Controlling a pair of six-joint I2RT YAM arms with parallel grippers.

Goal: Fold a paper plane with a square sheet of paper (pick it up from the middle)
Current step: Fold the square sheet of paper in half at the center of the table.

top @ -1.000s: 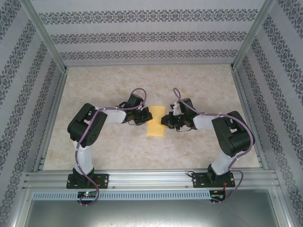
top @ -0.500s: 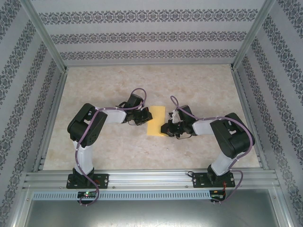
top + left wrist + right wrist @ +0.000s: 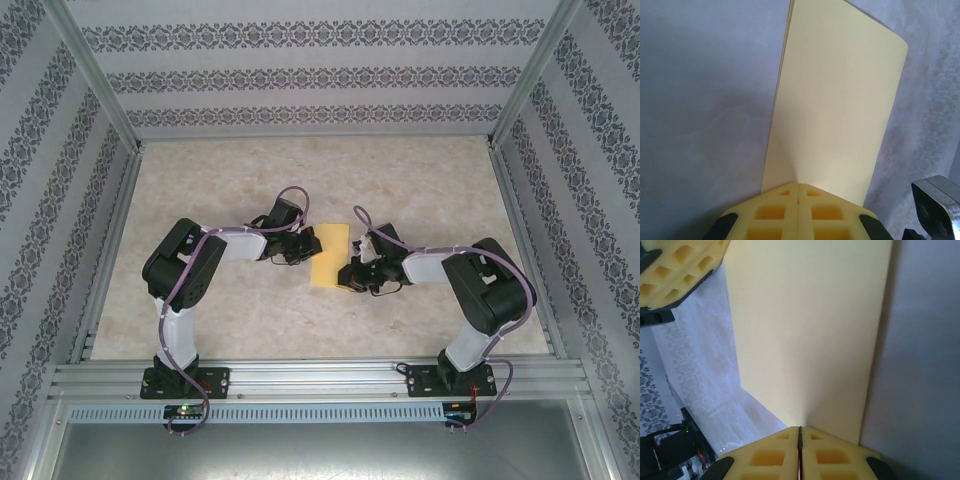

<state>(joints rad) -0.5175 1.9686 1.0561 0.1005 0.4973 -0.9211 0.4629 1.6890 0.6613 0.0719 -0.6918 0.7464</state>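
2 layers show at the edge of the square sheet of paper (image 3: 835,100), so we judge the centre fold done. We see the left gripper (image 3: 798,186) and the right gripper (image 3: 800,429) each shut and pressing on it from above at the middle of the table (image 3: 430,180). Nose and wing folds remain.

The paper (image 3: 835,100) is thin, smooth and matt, a pale yellow with no shine on it. The left fingers (image 3: 775,212) and right fingers (image 3: 832,456) look like moulded yellow plastic or rubber, I can't tell which, matt and cut with square pockets. The bench (image 3: 200,180) has a beige marbled finish with a dull sheen. The left arm (image 3: 185,265) and right arm (image 3: 490,285) wear black and white plastic shells, slightly glossy, with smooth purple cable (image 3: 290,191). The frame (image 3: 320,378) is silvery grooved metal. The walls (image 3: 320,75) look matt, printed in grey ornamental bands.
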